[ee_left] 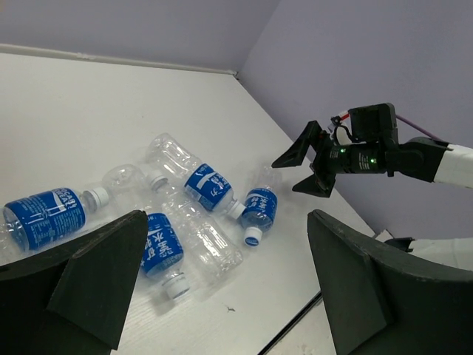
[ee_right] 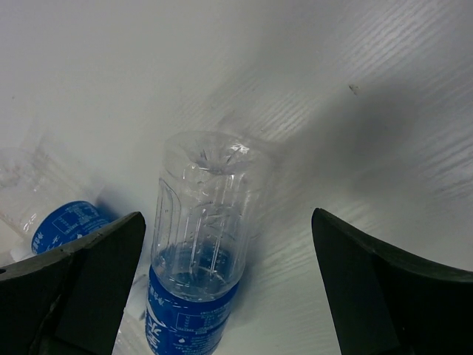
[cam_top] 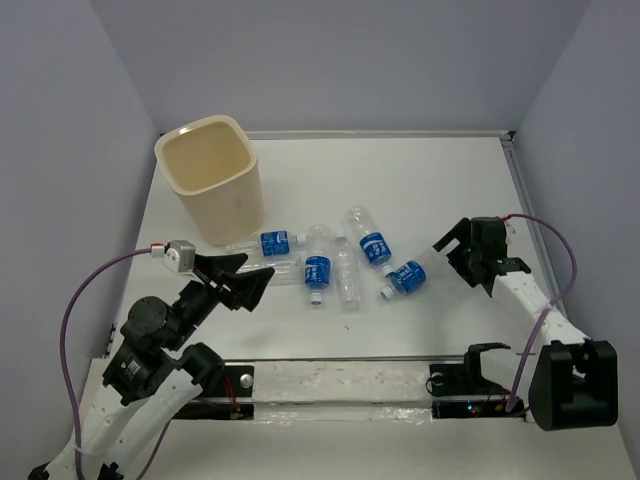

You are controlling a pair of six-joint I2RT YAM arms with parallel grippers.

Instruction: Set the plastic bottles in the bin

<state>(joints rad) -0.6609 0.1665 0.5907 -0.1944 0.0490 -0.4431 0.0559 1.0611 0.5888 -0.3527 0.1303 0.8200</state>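
Several clear plastic bottles lie on their sides in a loose cluster mid-table: one with a blue label (cam_top: pixel 275 243) nearest the bin, two more (cam_top: pixel 318 268) (cam_top: pixel 370 240), an unlabelled one (cam_top: pixel 346 280), and the rightmost (cam_top: pixel 405 277). The cream bin (cam_top: pixel 210 180) stands upright at the back left. My left gripper (cam_top: pixel 250 277) hovers open just left of the cluster, nothing between its fingers (ee_left: pixel 228 237). My right gripper (cam_top: pixel 447 253) is open beside the rightmost bottle's base (ee_right: pixel 199 244), which shows between its spread fingers (ee_right: pixel 228 218), untouched.
Purple walls close in the table (cam_top: pixel 420 190) on three sides. A metal rail (cam_top: pixel 340 385) runs along the near edge between the arm bases. The right gripper (ee_left: pixel 307 159) shows in the left wrist view, past the bottles (ee_left: pixel 207 185).
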